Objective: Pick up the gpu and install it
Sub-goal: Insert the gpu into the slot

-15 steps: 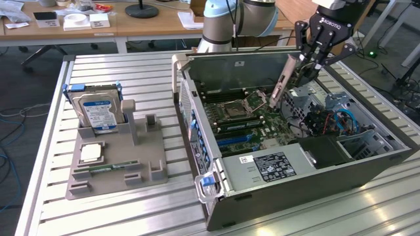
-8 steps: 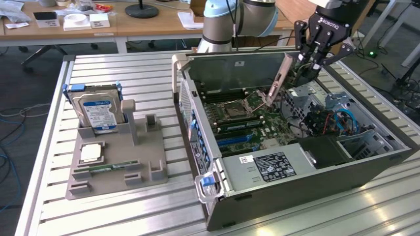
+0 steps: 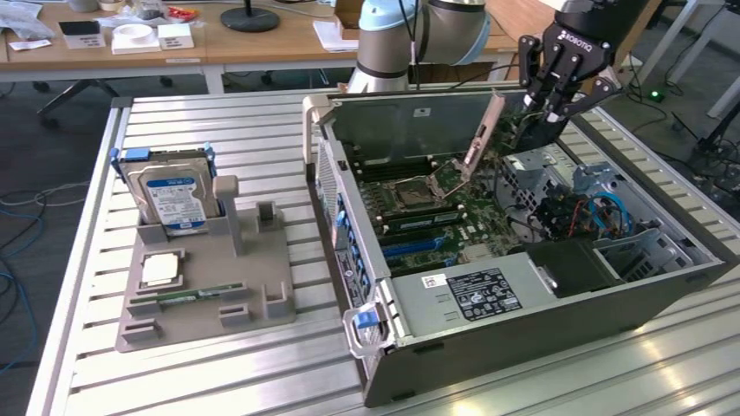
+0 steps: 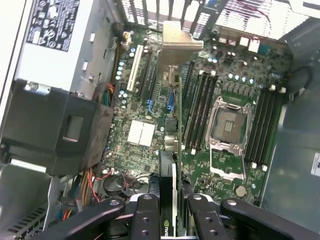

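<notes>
Pincer: the pincer (image 3: pixel 543 120) is clamped on the gpu (image 3: pixel 483 134), gripping the end far from the metal bracket (image 4: pixel 177 45). In the wrist view the card stands edge-on between the fingers (image 4: pixel 145 207).
Place of the gpu: it is inside the open computer case (image 3: pixel 647 295), tilted above the motherboard (image 4: pixel 200 175) and near the processor socket (image 3: pixel 411 191). The bracket end points to the exterior view's left. I judge that it is not seated in a slot, but I cannot tell whether it touches the board.
Risk, angle: the card is tilted, so pressing it down like this could jam one corner in the slot and bend the contacts.
Risk, bracket: the bracket could catch on the rear wall of the case and push the card off its line.
Risk, wrong slot: the white slot (image 4: pixel 134 67) and the dark slots lie close together, so a small side error could put the card beside the right one.
Risk, grip: the card is thin and held at one end only, so it may turn or slip between the fingers.
Writing, pincer: "ROBOTIQ" in white letters on the body (image 3: pixel 574 39).
Writing, gpu: a green and white logo on the card edge (image 4: pixel 165 232); its letters are cut off.
Writing, other: the power supply label (image 3: pixel 480 295) and the blue label of the hard drive (image 3: pixel 173 195) on the tabletop (image 3: pixel 231 381) are too small to read.
</notes>
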You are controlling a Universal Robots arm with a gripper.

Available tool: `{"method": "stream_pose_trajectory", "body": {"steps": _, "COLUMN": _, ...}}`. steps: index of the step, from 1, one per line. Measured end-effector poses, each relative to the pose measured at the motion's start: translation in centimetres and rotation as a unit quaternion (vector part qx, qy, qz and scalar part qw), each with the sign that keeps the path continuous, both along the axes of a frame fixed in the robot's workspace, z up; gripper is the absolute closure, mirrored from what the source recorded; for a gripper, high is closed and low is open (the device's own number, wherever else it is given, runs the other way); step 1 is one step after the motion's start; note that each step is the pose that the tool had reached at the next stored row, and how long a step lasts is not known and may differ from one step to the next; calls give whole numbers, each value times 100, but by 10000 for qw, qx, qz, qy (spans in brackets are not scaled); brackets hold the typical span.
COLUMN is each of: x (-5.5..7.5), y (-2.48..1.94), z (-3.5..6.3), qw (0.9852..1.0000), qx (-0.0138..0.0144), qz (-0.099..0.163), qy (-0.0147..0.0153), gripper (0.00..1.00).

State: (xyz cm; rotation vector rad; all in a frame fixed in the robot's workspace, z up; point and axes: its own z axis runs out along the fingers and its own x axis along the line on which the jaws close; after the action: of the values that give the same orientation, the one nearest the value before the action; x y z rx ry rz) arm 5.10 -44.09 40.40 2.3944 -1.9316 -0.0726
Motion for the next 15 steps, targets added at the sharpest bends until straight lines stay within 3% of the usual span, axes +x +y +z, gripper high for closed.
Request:
{"method": "stream_pose_trajectory", "body": {"steps": 5, "x": -9, "y": 0, "z": -4, "qw": 9995, "qx": 0, "qz": -326, "qy": 0, "gripper": 74}}
{"method": "stream_pose_trajectory", "body": {"steps": 11, "x": -20, "y": 0, "z": -7, "qw": 9975, "qx": 0, "qz": -714, "qy": 0, "gripper": 74}}
{"method": "stream_pose_trajectory", "body": {"steps": 15, "x": -22, "y": 0, "z": -7, "qw": 9970, "qx": 0, "qz": -768, "qy": 0, "gripper": 74}}
